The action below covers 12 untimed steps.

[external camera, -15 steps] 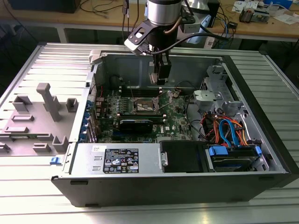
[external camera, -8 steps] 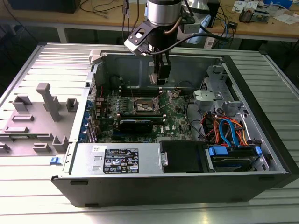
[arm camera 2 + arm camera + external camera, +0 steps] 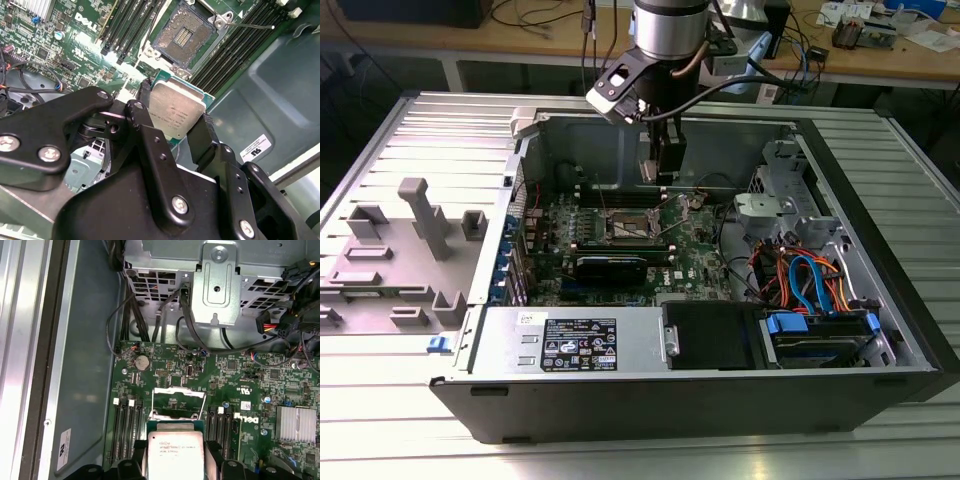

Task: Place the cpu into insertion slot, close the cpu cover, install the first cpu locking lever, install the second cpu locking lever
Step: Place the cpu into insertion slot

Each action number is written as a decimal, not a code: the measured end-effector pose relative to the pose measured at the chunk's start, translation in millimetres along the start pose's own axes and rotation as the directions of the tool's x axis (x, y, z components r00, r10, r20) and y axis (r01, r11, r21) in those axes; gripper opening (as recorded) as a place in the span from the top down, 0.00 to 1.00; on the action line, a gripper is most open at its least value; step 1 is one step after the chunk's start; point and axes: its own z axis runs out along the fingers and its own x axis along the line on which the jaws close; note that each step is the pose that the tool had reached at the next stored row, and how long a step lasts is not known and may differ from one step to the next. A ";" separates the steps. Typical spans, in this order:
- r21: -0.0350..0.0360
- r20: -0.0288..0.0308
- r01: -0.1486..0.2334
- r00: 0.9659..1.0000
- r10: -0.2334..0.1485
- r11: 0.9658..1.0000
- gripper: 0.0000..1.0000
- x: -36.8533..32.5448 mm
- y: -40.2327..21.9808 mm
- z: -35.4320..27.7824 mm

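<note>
Labels: you will find a white printed sticker (image 3: 578, 345) by the near edge of the case (image 3: 720, 405); the cpu (image 3: 172, 102) top also carries print.
Gripper (image 3: 176, 109): fingers part-closed, clamping the cpu by two opposite edges.
Cpu position: held above the green board (image 3: 75, 45), just short of the insertion slot (image 3: 185, 35).
Insertion slot: uncovered, contacts exposed.

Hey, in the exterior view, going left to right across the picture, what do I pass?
In order: grey plastic fixture → insertion slot → blue and orange cables. Left out: the end effector gripping the cpu, since it overlaps the slot.
</note>
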 end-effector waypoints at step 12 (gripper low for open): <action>0.000 0.000 0.000 1.000 0.000 1.000 0.46 -1.9 -0.8 9.9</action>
